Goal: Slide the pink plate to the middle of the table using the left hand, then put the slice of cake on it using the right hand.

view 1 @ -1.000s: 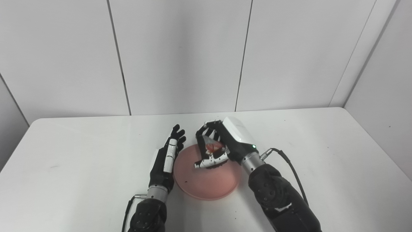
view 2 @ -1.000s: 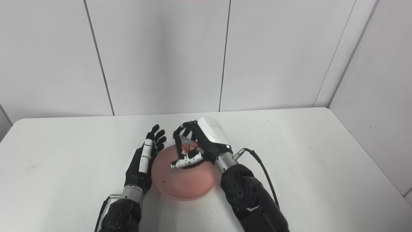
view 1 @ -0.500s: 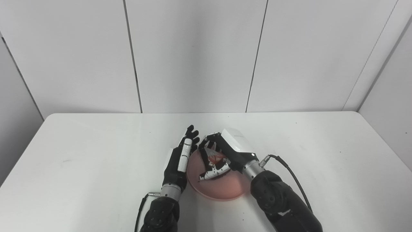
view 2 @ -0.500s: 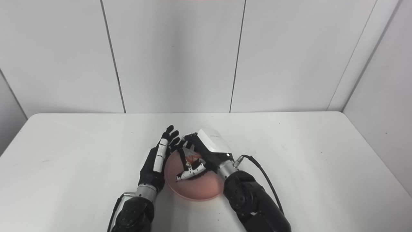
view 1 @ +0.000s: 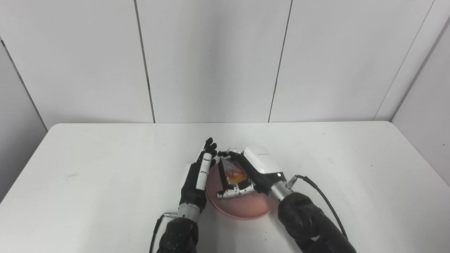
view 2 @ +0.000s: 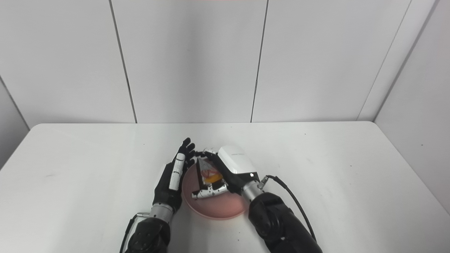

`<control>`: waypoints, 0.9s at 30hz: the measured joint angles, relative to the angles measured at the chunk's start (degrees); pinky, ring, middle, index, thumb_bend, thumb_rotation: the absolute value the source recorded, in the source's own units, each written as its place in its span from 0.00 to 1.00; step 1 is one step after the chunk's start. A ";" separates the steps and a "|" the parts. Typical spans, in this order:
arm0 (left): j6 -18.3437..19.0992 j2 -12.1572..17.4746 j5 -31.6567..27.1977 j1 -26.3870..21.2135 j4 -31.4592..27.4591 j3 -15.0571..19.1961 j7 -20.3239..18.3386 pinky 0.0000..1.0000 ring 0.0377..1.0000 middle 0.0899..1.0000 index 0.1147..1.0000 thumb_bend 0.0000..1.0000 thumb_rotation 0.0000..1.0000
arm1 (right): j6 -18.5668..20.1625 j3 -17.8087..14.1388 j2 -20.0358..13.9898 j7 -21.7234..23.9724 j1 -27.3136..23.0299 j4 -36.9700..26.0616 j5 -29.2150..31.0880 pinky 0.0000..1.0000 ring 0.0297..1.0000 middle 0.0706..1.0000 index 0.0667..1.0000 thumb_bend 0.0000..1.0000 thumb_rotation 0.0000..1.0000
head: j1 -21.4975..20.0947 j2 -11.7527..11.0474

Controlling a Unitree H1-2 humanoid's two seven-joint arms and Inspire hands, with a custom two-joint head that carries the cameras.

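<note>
Cake slice (view 1: 232, 173) has been lowered onto pink plate (view 1: 246, 205) at mid-bench, still clamped in right hand (view 1: 246, 174). Left hand (view 1: 197, 175) is held flat, fingers apart, empty, beside the rim. Risk: slice tipped over if fingers drag on release.

Matt pink plate (view 1: 246, 207), smooth table (view 1: 88, 175)

The plate (view 1: 246, 207) is set on the surface (view 1: 105, 182), near its middle. The left hand (view 1: 197, 177) is placed just left of the plate, and the right hand (view 1: 246, 172) above it, with the slice of cake (view 1: 232, 173) enclosed.
</note>
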 measured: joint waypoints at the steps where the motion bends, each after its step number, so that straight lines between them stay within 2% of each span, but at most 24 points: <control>1: -0.04 0.03 -0.03 0.00 0.03 0.01 -0.06 0.96 0.97 0.97 0.96 0.60 1.00 | 0.11 -0.01 -0.17 0.82 0.08 -0.67 -0.18 0.94 0.93 0.89 0.87 0.72 0.78 | 0.00 0.00; 3: 0.05 0.06 -0.52 0.03 -0.01 0.05 -0.69 0.98 0.97 0.98 0.97 0.60 1.00 | 0.52 -0.16 -0.28 2.13 0.19 -1.62 -0.27 0.96 0.95 0.90 0.88 0.73 0.80 | -0.18 0.00; 5: 0.04 0.06 -0.58 0.03 -0.02 -0.10 -0.88 0.97 0.96 0.97 0.96 0.60 1.00 | 0.80 -0.58 -0.19 3.05 0.53 -2.56 -0.18 0.99 0.98 0.96 0.90 0.75 0.74 | -0.35 0.00; 8: -0.14 0.12 -0.40 0.04 -0.03 -0.35 -0.81 0.96 0.96 0.96 0.96 0.61 1.00 | 0.80 -1.26 0.04 3.27 0.94 -2.78 0.00 0.99 0.99 0.98 0.89 0.75 0.69 | -0.53 0.00; 12: -0.32 0.21 0.87 0.06 -0.01 -0.74 -0.13 0.97 0.97 0.97 0.96 0.62 1.00 | 0.72 -2.17 -0.05 2.77 1.82 -2.77 -0.08 0.96 0.96 0.98 0.88 0.76 0.67 | -0.61 0.09; 15: -0.19 0.18 0.85 0.13 -0.14 -0.60 0.37 0.97 0.95 0.95 0.94 0.61 1.00 | 0.40 -3.69 0.16 1.46 2.96 -3.02 1.43 0.92 0.96 0.99 0.94 0.70 0.62 | -0.62 0.09; 17: -0.44 0.19 0.84 0.13 -0.09 -0.53 0.46 0.98 0.94 0.94 0.93 0.62 1.00 | -0.30 -6.32 0.69 0.42 4.23 -4.15 4.92 0.88 0.97 1.00 0.99 0.67 0.62 | -0.79 0.00; 19: -0.71 0.21 0.83 0.06 0.13 -0.44 0.46 0.99 0.94 0.94 0.93 0.63 1.00 | -1.46 -8.41 1.21 -1.28 5.10 -4.14 8.26 0.85 0.97 1.00 1.00 0.65 0.62 | -0.88 -0.09; 22: -0.95 0.27 0.83 0.01 0.34 -0.45 0.47 0.99 0.94 0.94 0.93 0.62 1.00 | -5.13 -11.30 1.98 -4.08 6.15 -2.16 12.90 0.86 0.98 1.00 1.00 0.67 0.75 | -0.97 0.00; 23: -1.05 0.27 0.83 0.01 0.35 -0.46 0.50 0.98 0.94 0.94 0.93 0.62 1.00 | -6.01 -12.07 2.26 -5.11 6.50 -1.28 13.87 0.87 0.98 1.00 1.00 0.67 0.77 | -1.05 0.00; 24: -1.18 0.27 0.86 0.01 0.38 -0.49 0.55 0.98 0.94 0.94 0.93 0.60 1.00 | -6.97 -12.57 2.46 -6.31 6.93 -0.36 14.44 0.91 0.97 1.00 1.00 0.68 0.85 | -1.14 0.00; 26: -1.59 0.28 1.00 0.02 0.39 -0.58 0.73 0.99 0.94 0.95 0.94 0.59 1.00 | -8.29 -13.44 2.87 -8.31 7.77 0.57 14.88 0.98 0.98 1.00 1.00 0.66 0.85 | -1.23 0.00; 27: -2.03 0.33 1.43 0.05 0.38 -0.70 0.93 0.99 0.94 0.95 0.94 0.59 1.00 | -9.28 -14.29 3.27 -8.98 8.20 0.89 15.74 0.98 0.98 1.00 1.00 0.66 0.85 | -1.23 0.00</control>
